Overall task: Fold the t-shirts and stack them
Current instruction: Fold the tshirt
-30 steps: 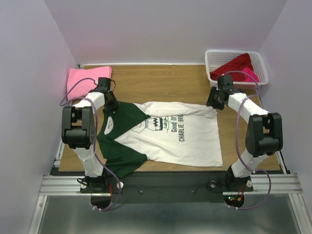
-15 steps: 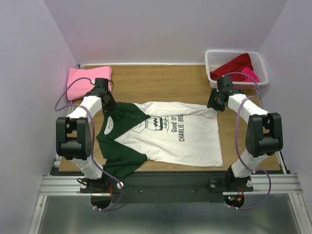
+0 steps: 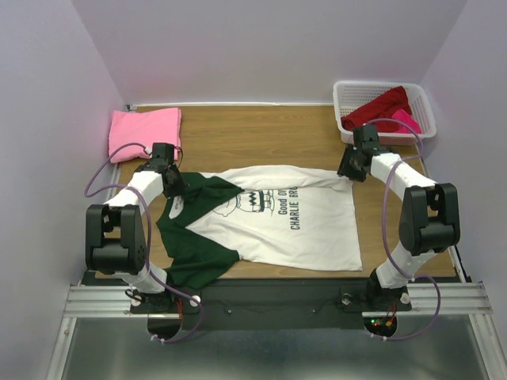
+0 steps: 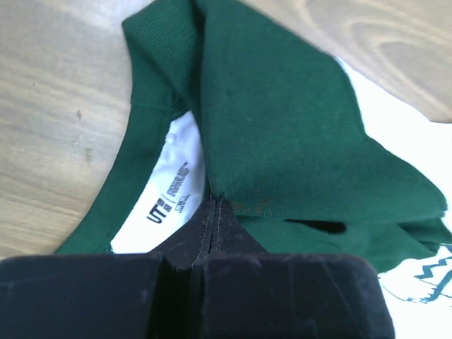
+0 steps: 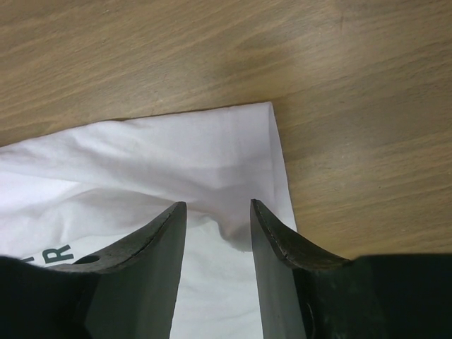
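1. Top view: the pink t-shirt (image 3: 142,131) lay folded at the far left. The white t-shirt (image 3: 301,226) was spread in the middle, not yet folded. A dark red t-shirt (image 3: 380,107) waited in the basket (image 3: 342,89) at the far right. Compared with one second before, the left arm had swung to the left.
2. Left wrist view: the left gripper (image 4: 214,212) had now closed on the green sleeve (image 4: 282,141), beside the collar.
3. Right wrist view: the right gripper (image 5: 217,206) stood open over the far right hem corner and pinched nothing.
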You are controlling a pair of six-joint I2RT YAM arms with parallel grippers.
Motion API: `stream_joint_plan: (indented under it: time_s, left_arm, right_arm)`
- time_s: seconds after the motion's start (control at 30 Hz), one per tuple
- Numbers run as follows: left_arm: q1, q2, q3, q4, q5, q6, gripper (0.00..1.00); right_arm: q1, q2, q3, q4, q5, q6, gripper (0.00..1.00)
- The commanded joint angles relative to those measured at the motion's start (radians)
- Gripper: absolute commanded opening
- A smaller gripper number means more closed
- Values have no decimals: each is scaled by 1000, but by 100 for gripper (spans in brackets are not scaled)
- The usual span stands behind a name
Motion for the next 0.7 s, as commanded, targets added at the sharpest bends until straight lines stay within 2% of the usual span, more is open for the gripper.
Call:
stream_joint_plan:
  time_s: [0.0,0.2,0.43,0.67]
  left_arm:
    - [22,13,-16,16,-44,10,0]
    - [30,70,6,50,-44,24,0]
    - [41,170,68,59,-46,33,0]
    - [80,228,121,63,-37,28,0]
  right_arm:
    - [-15,-25,31,33,-11,16,47]
    - [-21,63,80,43,-23,15,40]
    - [-27,189,120,67,-48,7,27]
    - [-62,286,178,73,-40,4,27]
